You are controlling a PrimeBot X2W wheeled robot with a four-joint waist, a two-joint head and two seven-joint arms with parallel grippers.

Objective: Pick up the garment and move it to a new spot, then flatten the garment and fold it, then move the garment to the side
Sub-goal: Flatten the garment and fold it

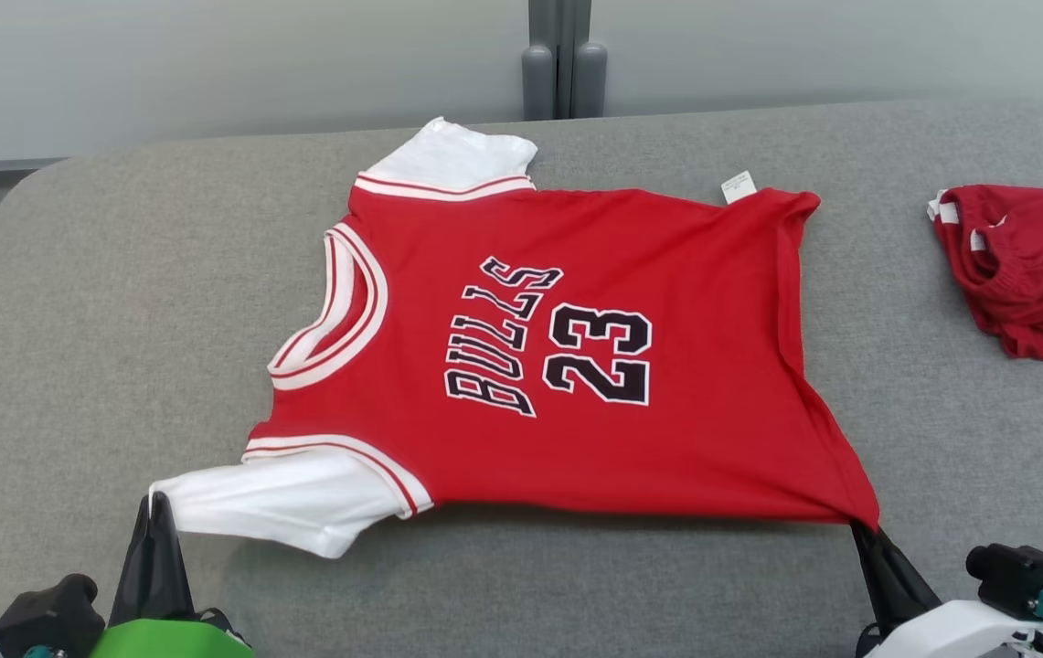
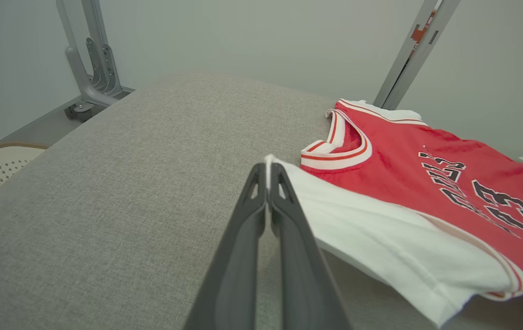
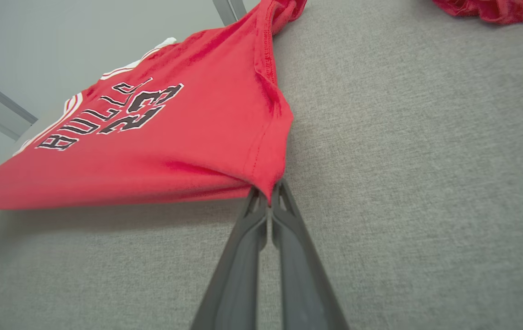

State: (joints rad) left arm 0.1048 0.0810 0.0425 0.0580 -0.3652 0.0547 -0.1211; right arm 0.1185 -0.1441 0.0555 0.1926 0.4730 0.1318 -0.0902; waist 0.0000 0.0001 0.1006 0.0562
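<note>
Head camera overlooks the jersey (image 1: 713,411) from above its near edge. Both wrist cameras view the jersey closely, low, from its near corners.

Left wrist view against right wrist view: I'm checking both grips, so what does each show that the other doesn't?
Left wrist view: the left end effector shut on the near white sleeve, and the foot of a metal stand on the floor. Right wrist view: the right end effector shut on the red hem corner, with a second red garment beyond. Both: the red jersey with its lettering, and the grey table.
</note>
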